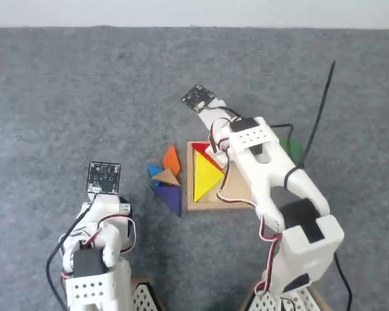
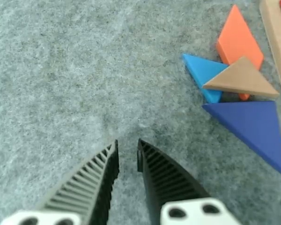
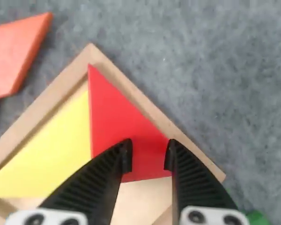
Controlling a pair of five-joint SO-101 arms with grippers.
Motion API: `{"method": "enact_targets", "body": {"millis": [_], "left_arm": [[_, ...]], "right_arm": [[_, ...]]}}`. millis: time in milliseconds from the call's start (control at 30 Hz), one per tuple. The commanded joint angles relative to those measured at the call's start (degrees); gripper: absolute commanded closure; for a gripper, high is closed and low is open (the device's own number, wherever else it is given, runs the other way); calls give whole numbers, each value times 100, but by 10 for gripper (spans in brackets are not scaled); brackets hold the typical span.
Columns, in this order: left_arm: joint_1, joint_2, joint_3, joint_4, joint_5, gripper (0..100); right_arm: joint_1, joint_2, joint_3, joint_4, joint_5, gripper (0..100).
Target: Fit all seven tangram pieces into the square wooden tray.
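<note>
The square wooden tray [image 1: 214, 205] holds a yellow triangle [image 1: 206, 178] and, in its far corner, a red triangle [image 1: 200, 151]. My right arm [image 1: 259, 155] leans over the tray. Its gripper [image 3: 148, 150] is open, with both fingertips just over the red triangle [image 3: 114, 117] beside the tray's rim [image 3: 145, 108]. On the carpet beside the tray lie an orange piece [image 2: 236, 40], a light blue triangle [image 2: 201, 70], a tan triangle [image 2: 241, 79] resting on them, and a dark blue triangle [image 2: 253, 124]. My left gripper [image 2: 127, 146] hangs narrowly open over bare carpet, apart from these pieces.
A green piece [image 1: 292, 150] lies on the carpet past the tray's right side, partly hidden by my right arm. Grey carpet covers the table, with free room to the left and at the back. My left arm [image 1: 97, 246] stands at the front left.
</note>
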Motion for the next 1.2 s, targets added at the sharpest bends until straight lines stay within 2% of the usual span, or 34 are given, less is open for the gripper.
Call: {"method": "enact_targets", "body": {"millis": [0,367,633,867,1033,1167], "left_arm": [[-26,-123,-48,18,44,932],[-26,-123,-48,18,44,932],[-26,-123,-48,18,44,932],[-26,-123,-48,18,44,932],[-26,-123,-48,18,44,932],[-26,-123,-48,18,44,932]], "right_arm": [[233,84,-44,251,123,857],[268,-154,387,321,149,858],[-734,-400,457,268,132,858],[-840,-532,352,180,9,858],[-514,-1727,580,198,-360,858],[-189,-3099,1451,198,-369,858]]}}
